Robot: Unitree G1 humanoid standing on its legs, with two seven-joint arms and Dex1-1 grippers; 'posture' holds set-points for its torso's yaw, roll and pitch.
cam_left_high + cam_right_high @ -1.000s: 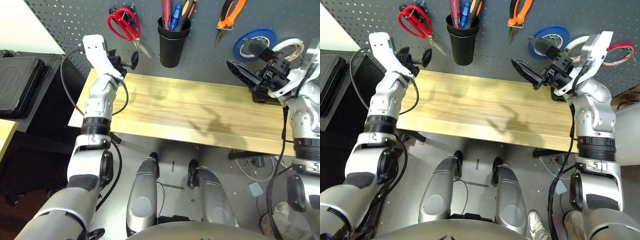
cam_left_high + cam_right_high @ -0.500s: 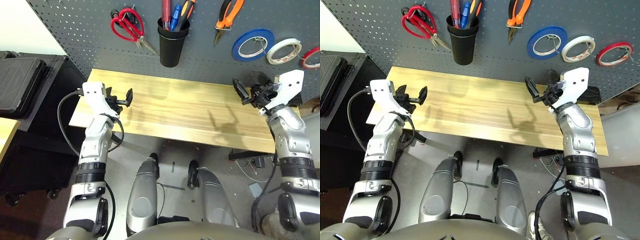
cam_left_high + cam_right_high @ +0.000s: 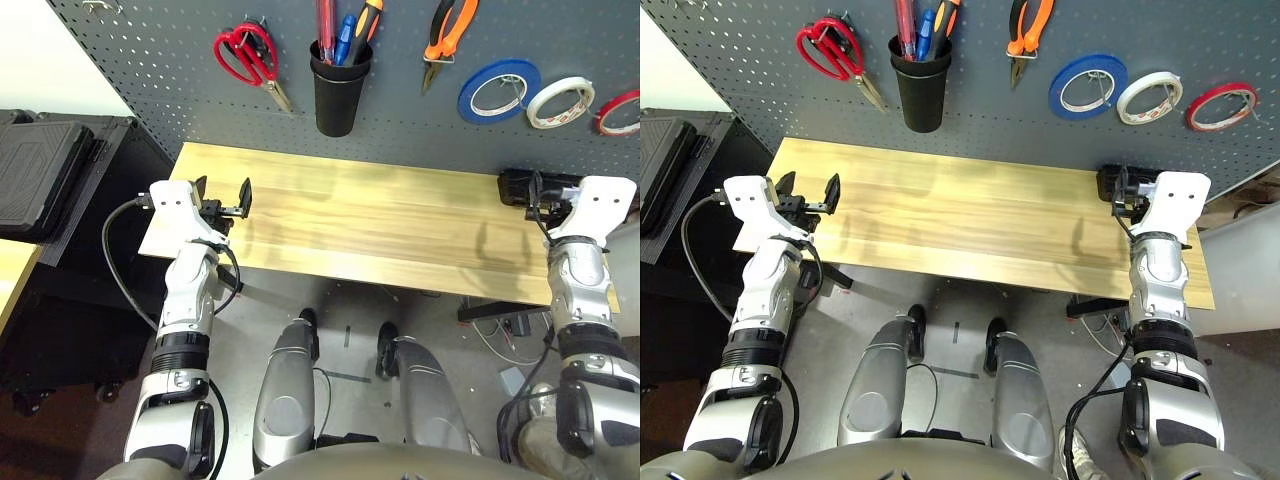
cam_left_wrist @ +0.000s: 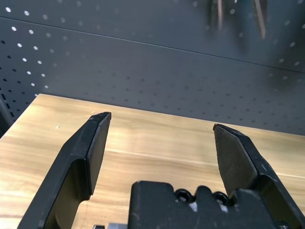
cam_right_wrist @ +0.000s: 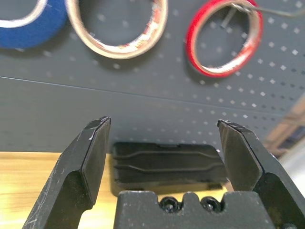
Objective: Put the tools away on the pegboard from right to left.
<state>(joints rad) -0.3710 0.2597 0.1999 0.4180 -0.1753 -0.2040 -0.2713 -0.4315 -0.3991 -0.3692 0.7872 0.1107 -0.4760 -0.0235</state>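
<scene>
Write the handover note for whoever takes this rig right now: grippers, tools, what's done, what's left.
Left gripper: open, holding nothing, over the benchtop's left end.
Right gripper: open, holding nothing, at the right end, facing a black case that lies against the pegboard.
On the pegboard, right to left: red tape ring on its hook, orange-handled pliers, red-handled screwdriver in the black cup, red-handled scissors. Blue and white tape rolls hang between ring and pliers.
Done: all four tools are up.
Left: nothing visible on the bench to put away; confirm and park the arms.

three tape rings (image 3: pixel 1155 97), one pliers (image 3: pixel 1021 28), maybe two scissors (image 3: pixel 833 52)
</scene>
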